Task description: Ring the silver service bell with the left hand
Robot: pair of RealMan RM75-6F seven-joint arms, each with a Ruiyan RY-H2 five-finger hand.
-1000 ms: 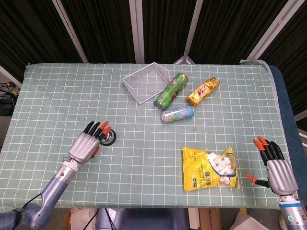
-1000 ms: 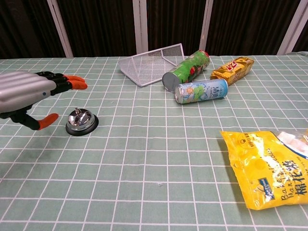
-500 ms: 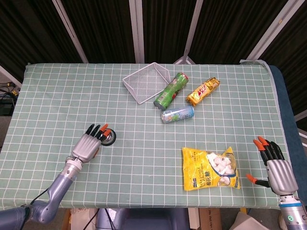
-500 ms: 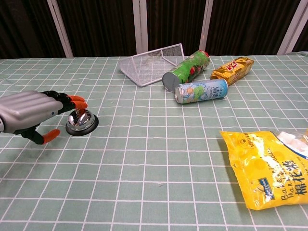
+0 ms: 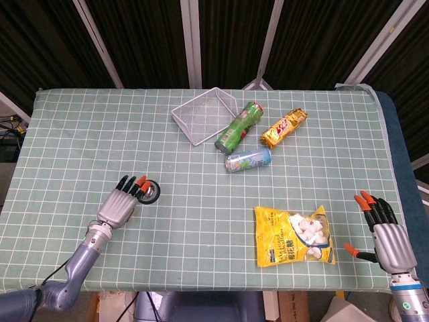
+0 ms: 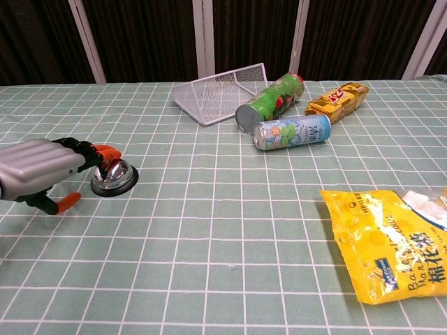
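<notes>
The silver service bell (image 5: 151, 193) (image 6: 115, 177) stands on its black base on the left part of the green checked table. My left hand (image 5: 119, 206) (image 6: 40, 169) lies low over the cloth just beside it. The orange fingertips (image 6: 105, 150) rest on the top of the bell's dome, and the thumb points down to the cloth. The hand holds nothing. My right hand (image 5: 387, 231) shows only in the head view, at the table's front right corner, fingers spread and empty, far from the bell.
A tipped wire basket (image 5: 204, 115), a green tube can (image 5: 239, 126), a drink can (image 5: 248, 159) and a gold snack packet (image 5: 283, 127) lie at the back middle. A yellow bag of sweets (image 5: 293, 236) lies front right.
My left hand has come down from above the bell until its fingertips lie on the dome, and the bell has shifted slightly to the left. The right hand has not moved.
</notes>
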